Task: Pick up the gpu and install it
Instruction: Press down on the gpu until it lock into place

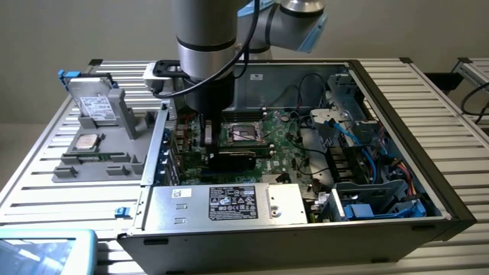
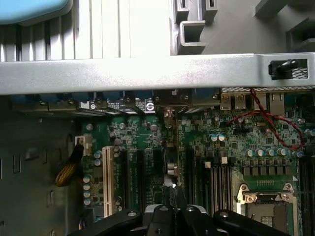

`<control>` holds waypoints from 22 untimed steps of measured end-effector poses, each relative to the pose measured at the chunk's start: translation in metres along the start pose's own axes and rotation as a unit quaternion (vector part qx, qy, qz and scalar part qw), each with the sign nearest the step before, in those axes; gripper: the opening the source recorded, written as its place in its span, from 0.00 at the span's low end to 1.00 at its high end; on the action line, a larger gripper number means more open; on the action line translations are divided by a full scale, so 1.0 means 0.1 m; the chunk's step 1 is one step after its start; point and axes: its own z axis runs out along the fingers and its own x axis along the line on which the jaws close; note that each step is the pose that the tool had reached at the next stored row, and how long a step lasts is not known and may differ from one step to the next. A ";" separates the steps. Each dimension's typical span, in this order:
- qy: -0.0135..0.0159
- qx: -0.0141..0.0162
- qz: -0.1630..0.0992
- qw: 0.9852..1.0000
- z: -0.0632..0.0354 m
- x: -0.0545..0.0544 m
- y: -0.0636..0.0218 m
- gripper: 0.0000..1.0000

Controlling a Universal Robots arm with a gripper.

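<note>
In the exterior view my gripper (image 1: 203, 136) reaches down into the open computer case (image 1: 397, 114), close to its wall on the exterior view's left. The gpu (image 1: 231, 159) shows as a black flat card standing on edge over the green motherboard (image 1: 287, 146), just below the arm. In the wrist view the gripper (image 2: 172, 199) is shut on the gpu (image 2: 170, 147), seen edge-on as a thin strip. That strip runs from the black fingers (image 2: 160, 216) to the case's rear wall (image 2: 147, 73), in line with the expansion slots (image 2: 138, 177). Whether the card is seated I cannot tell.
A grey fixture (image 1: 114, 166) outside the case on the exterior view's left holds a silver drive with a white label (image 1: 98, 106) and a processor chip (image 1: 88, 141). Inside are the processor socket (image 1: 246, 133), power supply (image 1: 229, 203), blue cables (image 1: 359, 134) and a red wire (image 2: 275, 123).
</note>
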 end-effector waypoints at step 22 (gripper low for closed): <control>-0.016 0.000 0.030 0.999 0.125 0.00 0.072 0.12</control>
